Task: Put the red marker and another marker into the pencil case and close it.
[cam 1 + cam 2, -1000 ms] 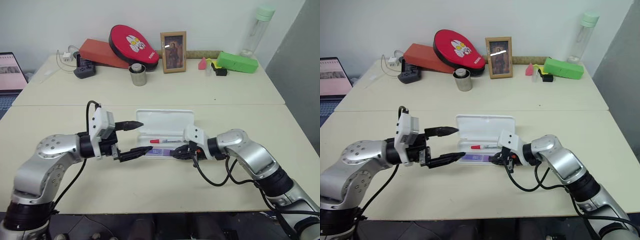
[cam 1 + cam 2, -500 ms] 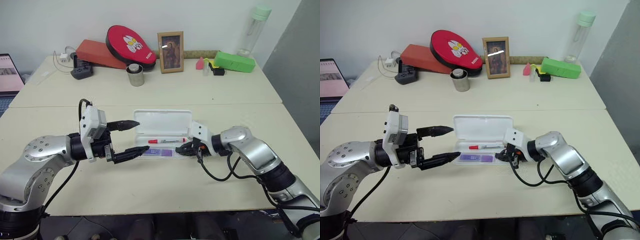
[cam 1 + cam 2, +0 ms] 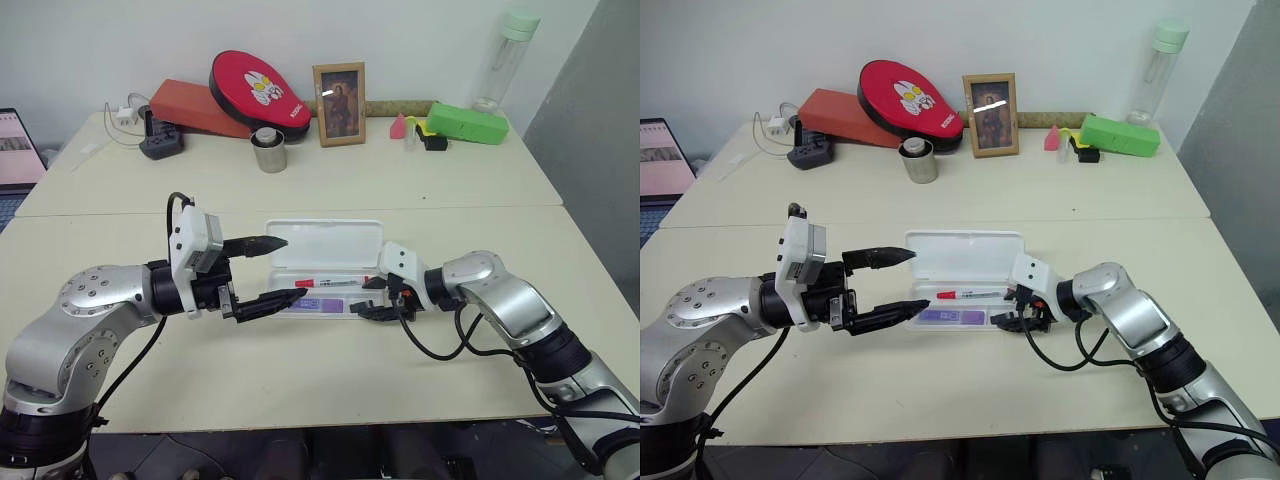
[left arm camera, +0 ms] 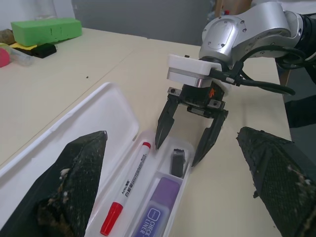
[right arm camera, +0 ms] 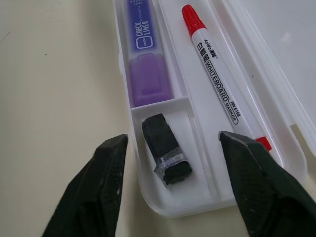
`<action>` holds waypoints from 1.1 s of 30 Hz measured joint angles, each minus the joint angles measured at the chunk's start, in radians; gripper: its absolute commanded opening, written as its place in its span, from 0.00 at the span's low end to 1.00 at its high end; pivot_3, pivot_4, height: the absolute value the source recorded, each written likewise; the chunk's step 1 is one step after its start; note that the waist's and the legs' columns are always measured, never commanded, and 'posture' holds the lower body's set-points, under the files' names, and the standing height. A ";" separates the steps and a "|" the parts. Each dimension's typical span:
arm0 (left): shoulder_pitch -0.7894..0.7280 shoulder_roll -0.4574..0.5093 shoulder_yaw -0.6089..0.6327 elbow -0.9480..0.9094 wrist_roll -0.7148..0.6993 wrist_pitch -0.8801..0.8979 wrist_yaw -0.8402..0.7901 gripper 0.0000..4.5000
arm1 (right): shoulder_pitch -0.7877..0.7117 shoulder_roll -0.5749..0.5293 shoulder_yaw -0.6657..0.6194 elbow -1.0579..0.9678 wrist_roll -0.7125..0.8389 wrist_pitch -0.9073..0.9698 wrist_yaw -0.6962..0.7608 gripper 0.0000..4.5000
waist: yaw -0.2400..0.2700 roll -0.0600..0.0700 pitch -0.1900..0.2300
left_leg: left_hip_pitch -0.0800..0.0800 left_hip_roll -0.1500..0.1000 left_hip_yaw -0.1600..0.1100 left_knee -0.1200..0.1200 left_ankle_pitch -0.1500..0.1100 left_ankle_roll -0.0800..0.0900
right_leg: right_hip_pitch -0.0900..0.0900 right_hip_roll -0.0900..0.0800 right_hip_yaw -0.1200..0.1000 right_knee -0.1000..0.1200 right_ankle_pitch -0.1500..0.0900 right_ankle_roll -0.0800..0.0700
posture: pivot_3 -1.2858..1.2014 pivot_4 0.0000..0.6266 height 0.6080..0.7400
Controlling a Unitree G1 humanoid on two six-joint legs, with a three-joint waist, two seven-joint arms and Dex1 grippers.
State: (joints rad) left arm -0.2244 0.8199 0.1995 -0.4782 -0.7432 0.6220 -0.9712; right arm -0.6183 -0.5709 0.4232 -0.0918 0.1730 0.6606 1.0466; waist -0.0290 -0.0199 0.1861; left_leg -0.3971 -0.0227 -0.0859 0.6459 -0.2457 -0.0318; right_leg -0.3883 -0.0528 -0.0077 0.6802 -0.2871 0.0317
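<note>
- Pencil case [image 3: 330,243] open on table, lid up
- Red marker [image 5: 220,79] and purple highlighter [image 5: 144,56] lie in tray
- Right gripper [image 4: 183,148] fingers apart, empty, at case end
- Left gripper [image 3: 268,272] spread wide, empty

"WHITEBOARD MARKER" on red marker [image 5: 220,69]; "CHECK LINER", perhaps, on highlighter [image 5: 144,49]

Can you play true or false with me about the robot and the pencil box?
1. The red marker lies in the pencil case. True.
2. The case lid is shut. False: it stands open.
3. The purple marker is on the table outside the case. False: it lies in the case.
4. The right gripper has its jaws open, holding nothing. True.
5. The left gripper holds the red marker. False: its jaws are open and empty.
</note>
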 measured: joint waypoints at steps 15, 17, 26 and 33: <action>-0.016 -0.071 0.081 0.027 -0.024 -0.002 0.115 1.00 | -0.185 0.018 -0.218 -0.002 0.193 0.044 0.056 1.00 | 0.000 0.000 0.000 | 0.000 0.000 0.000 0.000 0.000 0.000 | 0.000 0.000 0.000 0.000 0.000 0.000 | 0.52 0.24 1.00; -0.035 -0.083 0.102 0.048 -0.034 -0.003 0.147 1.00 | -0.268 0.056 -0.227 0.108 0.183 0.017 0.032 1.00 | -0.004 0.000 0.000 | 0.001 0.000 0.001 0.000 0.000 0.000 | 0.000 0.000 0.000 0.001 0.000 0.000 | 0.52 0.24 1.00; -0.065 -0.108 0.153 0.094 -0.026 -0.043 0.220 1.00 | -0.504 0.169 -0.206 0.742 -0.032 -0.213 -0.120 0.56 | -0.003 0.000 0.000 | -0.001 0.000 0.003 -0.001 0.002 -0.004 | -0.002 0.000 0.001 -0.001 0.000 0.000 | 0.52 0.24 1.00; -0.046 -0.108 0.161 0.093 -0.026 -0.052 0.242 1.00 | -0.555 0.195 -0.203 0.923 -0.113 -0.336 -0.121 0.18 | -0.003 0.000 0.000 | -0.001 0.000 0.003 -0.001 0.002 -0.003 | -0.002 0.000 0.002 0.000 0.000 0.000 | 0.52 0.24 1.00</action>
State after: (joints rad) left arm -0.2702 0.7116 0.3601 -0.3848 -0.7694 0.5696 -0.7293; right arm -1.1736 -0.3755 0.2206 0.8316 0.0595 0.3250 0.9253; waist -0.0324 -0.0197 0.1863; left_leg -0.3978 -0.0225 -0.0828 0.6454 -0.2437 -0.0352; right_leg -0.3903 -0.0530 -0.0062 0.6805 -0.2868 0.0314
